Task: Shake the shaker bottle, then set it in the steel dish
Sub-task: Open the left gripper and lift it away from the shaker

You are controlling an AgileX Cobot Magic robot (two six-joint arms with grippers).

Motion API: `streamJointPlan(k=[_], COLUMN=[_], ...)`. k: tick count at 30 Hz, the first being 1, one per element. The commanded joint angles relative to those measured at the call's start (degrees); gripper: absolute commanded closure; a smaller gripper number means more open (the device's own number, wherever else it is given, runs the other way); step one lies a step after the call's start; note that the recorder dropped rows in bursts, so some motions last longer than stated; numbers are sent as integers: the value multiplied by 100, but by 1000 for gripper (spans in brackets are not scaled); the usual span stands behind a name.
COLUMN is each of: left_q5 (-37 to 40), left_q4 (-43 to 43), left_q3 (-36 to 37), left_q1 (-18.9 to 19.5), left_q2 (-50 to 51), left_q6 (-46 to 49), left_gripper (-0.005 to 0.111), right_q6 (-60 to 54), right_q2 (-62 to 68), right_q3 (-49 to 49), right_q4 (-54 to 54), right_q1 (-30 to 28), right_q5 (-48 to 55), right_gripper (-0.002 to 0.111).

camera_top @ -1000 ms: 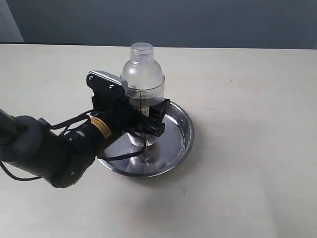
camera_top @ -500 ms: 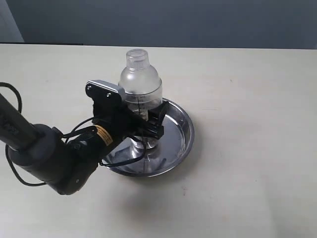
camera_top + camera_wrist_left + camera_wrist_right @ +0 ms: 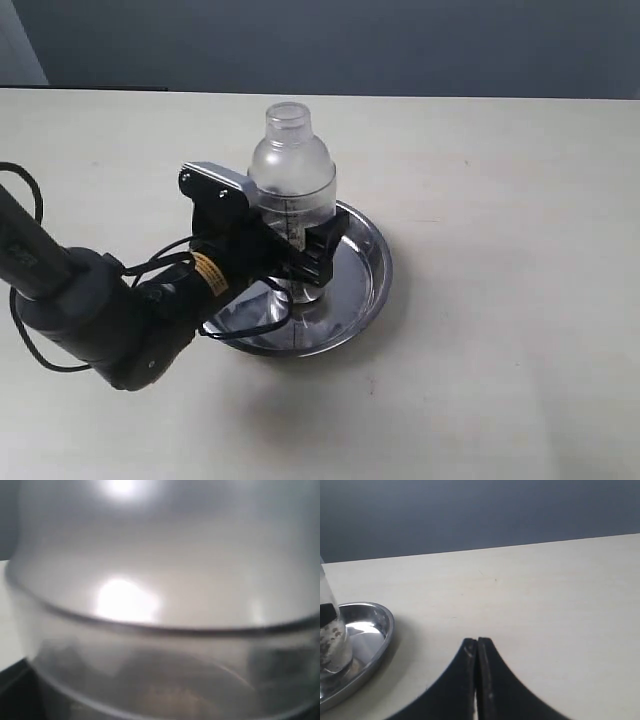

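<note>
The clear shaker bottle (image 3: 291,165) stands upright over the middle of the steel dish (image 3: 375,265); whether its base touches the dish floor is hidden. My left gripper (image 3: 300,255) is opening around the bottle's lower body, one black finger (image 3: 326,243) showing on its far side. The left wrist view is filled by the blurred bottle wall (image 3: 160,580), with brown bits low inside. In the right wrist view my right gripper (image 3: 477,641) is shut and empty above the table, well away from the dish (image 3: 372,630) and the bottle (image 3: 330,640).
The left arm (image 3: 110,320) lies across the table in front of and left of the dish. The pale table (image 3: 500,330) spreads bare to the right of the dish and behind it, up to a dark wall.
The left gripper has brought the bottle lower into the dish and then shifted it slightly to the right. The dish has stayed put.
</note>
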Motion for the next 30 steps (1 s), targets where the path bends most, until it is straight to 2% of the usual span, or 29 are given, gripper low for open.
streamJointPlan(k=[1, 6, 15, 25, 27, 30], left_q5=[112, 112, 112, 112, 453, 1399], left_q4=[210, 221, 148, -196, -302, -458], left_q3=[6, 6, 6, 6, 6, 6], left_q1=[20, 20, 20, 55, 55, 55], left_q2=[42, -262, -878, -2070, -2456, -3325], left_q6=[0, 314, 326, 775, 938, 1442], left_gripper=[1, 1, 1, 2, 6, 30], right_q6=[-23, -23, -23, -23, -23, -23], right_q2=[-27, -27, -27, -27, -27, -27], right_q3=[7, 7, 7, 7, 7, 7], right_q4=[-7, -7, -7, -7, -7, -7], right_q1=[9, 9, 9, 9, 9, 9], right_q5=[-44, -44, -44, -44, -44, -44], right_gripper=[109, 109, 109, 109, 109, 109])
